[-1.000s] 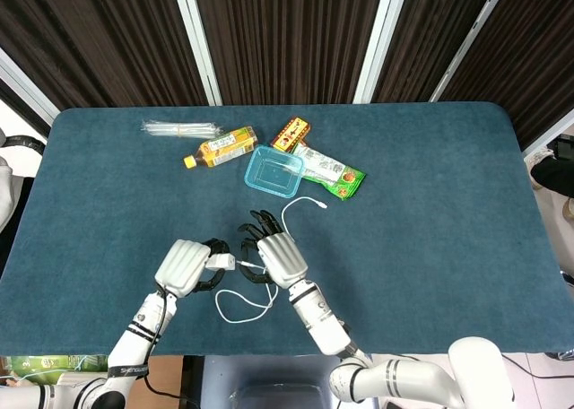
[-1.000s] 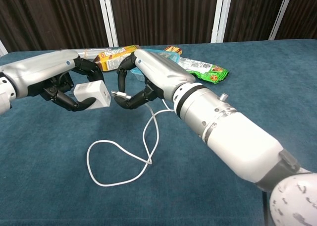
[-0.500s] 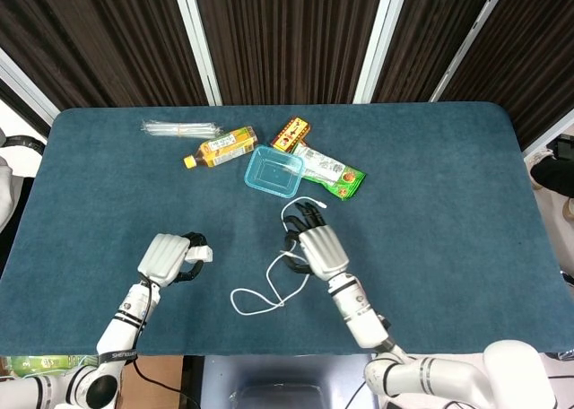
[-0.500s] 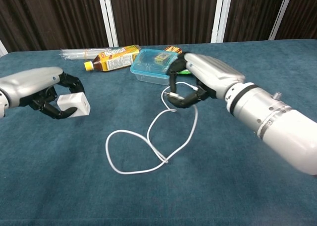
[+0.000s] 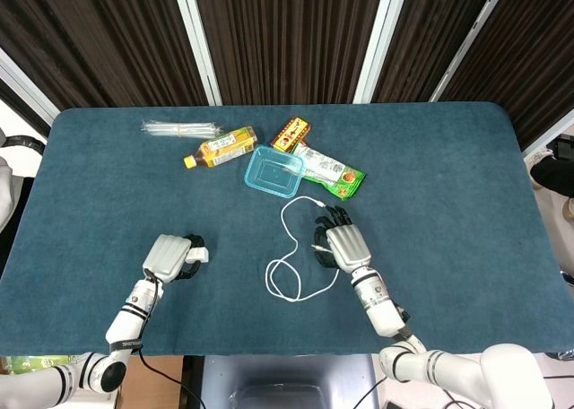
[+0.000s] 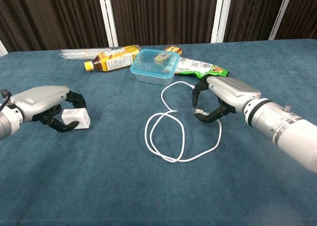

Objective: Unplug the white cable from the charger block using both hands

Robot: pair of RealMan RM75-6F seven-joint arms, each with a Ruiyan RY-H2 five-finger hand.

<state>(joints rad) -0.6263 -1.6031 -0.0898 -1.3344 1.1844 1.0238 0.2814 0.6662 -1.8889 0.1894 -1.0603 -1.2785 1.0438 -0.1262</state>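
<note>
**Cable free of the charger, hands drawn apart**

At the left, the left hand (image 6: 43,101) grips the white charger block (image 6: 75,119), now lowered to the blue surface (image 5: 448,176), where half a second ago it was held a little higher. The block lies on its side, its long axis across the surface, one end towards the right hand.

The white cable (image 6: 168,132) is out of the block and lies in the middle, between the hands. Its loops have shifted right since the earlier frame, and it runs lengthwise from a loop near the front edge back towards the clear plastic box (image 5: 273,170), with its far end beside the green packet (image 5: 334,173).

The right hand (image 6: 223,94) has moved further right and pinches the cable's plug end between curled fingers, the plug pointing left towards the block.
</note>
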